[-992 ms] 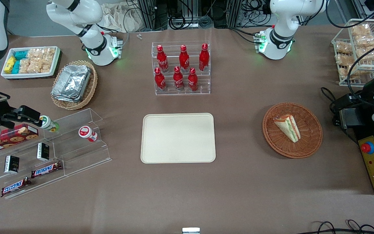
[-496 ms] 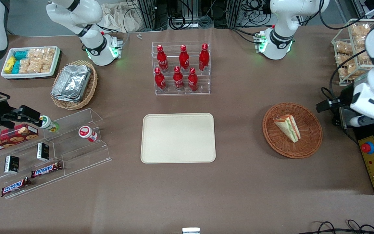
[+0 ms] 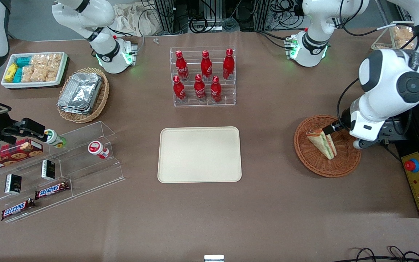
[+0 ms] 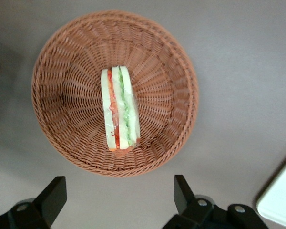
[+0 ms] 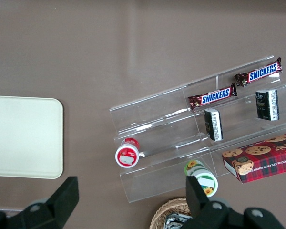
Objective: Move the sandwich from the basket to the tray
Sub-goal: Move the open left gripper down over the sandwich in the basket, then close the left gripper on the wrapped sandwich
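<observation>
End effector above the basket
Its fingers spread wide, the end effector [image 4: 119, 198] hovers over the basket [image 4: 62, 133], sandwich [image 4: 120, 109] lying inside, untouched.

We see a clear acrylic rack of six red cola bottles [image 3: 202, 77] near the brown table's [image 3: 209, 218] edge farthest from the front camera. Toward the parked arm's end sit a white rectangular bin of snack packets [image 3: 34, 69], a tan oval wicker basket with foil containers [image 3: 83, 94], and clear acrylic tiered shelves [image 3: 56, 171] carrying Snickers bars [image 3: 51, 190] and a red cookie box [image 3: 11, 154].
</observation>
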Controlling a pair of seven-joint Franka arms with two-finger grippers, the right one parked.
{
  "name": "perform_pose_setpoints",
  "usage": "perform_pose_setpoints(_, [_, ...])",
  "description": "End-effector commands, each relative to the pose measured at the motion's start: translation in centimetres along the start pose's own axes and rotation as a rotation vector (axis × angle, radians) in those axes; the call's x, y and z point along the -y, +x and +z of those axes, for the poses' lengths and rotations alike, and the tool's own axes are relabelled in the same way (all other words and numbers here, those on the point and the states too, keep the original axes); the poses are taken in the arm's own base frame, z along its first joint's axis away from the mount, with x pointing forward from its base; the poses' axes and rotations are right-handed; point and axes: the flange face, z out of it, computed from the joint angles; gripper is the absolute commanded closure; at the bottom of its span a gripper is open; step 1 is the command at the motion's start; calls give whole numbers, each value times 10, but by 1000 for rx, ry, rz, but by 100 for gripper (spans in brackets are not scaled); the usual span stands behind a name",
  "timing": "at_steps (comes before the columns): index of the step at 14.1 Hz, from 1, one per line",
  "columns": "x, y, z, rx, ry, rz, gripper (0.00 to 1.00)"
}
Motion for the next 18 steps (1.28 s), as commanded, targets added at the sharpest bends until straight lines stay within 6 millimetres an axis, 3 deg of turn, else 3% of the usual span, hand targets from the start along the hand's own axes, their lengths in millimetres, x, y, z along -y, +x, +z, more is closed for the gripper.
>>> perform_pose_setpoints(1, [4, -6, 20, -15, -5, -95, 0])
perform_pose_setpoints(12, [4, 7, 108, 10, 11, -191, 0])
perform_pose_setpoints(15, [4, 9, 122, 9, 10, -193, 1])
perform_pose_setpoints(18, [6, 8, 131, 9, 10, -196, 11])
